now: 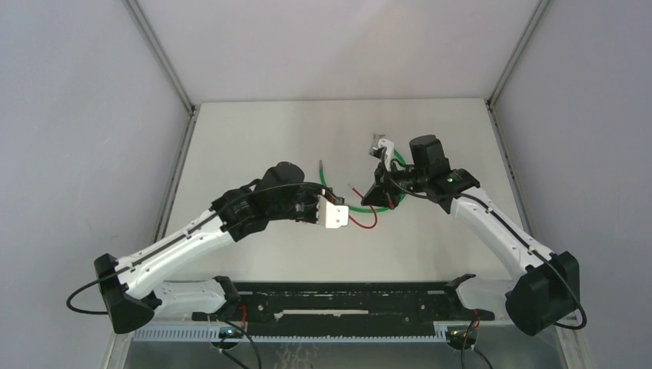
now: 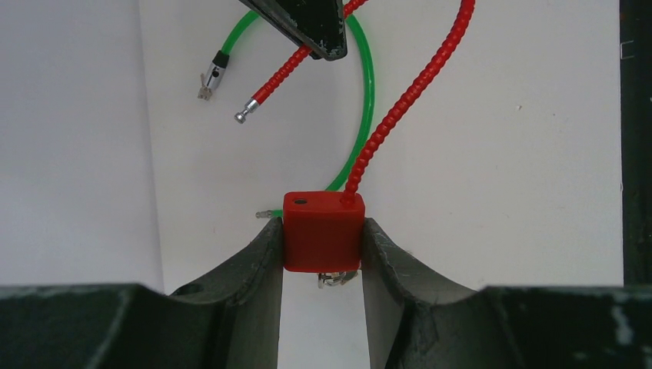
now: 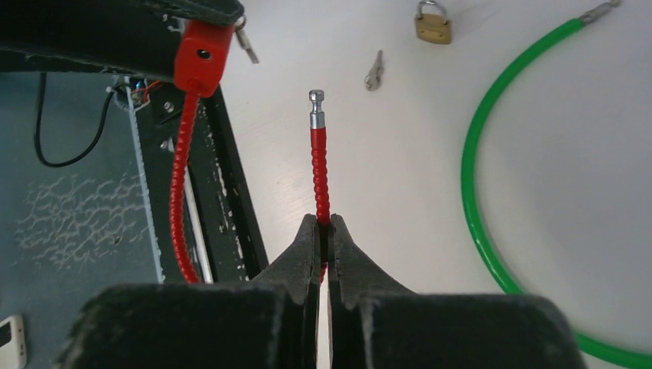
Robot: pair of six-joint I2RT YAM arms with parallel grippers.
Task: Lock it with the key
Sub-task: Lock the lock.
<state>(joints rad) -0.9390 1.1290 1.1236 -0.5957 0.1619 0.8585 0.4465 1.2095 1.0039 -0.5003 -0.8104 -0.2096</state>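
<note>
Clamping the red lock body (image 2: pixel 321 219) by its two flat sides, the left gripper (image 2: pixel 323 242) holds it above the middle of the worktop (image 1: pixel 254 146). Its jaws stand partway apart and press against the plastic, and the top face is turned toward the other arm so that the small open hole (image 2: pixel 300 201) beside the cable's fixed root is exposed. The right gripper (image 3: pixel 323 227) is squeezed fully together on the red cable (image 3: pixel 318 169) a short way behind its metal tip (image 3: pixel 316 108), which leaves the tip free and stiff enough to aim; tip and hole are apart and not yet lined up. By my judgement the step in hand is feeding that tip into the body, since the cable must seat before a key turn can lock anything. A sliver of metal (image 2: pixel 338 278) shows beneath the body, probably the key sitting in its slot, though too little shows to be sure. On the worktop lie a green cable (image 3: pixel 473 192), between the middle and the right edge, plus a brass padlock (image 3: pixel 433 24) and a loose key (image 3: pixel 374 71), none of them touched
</note>
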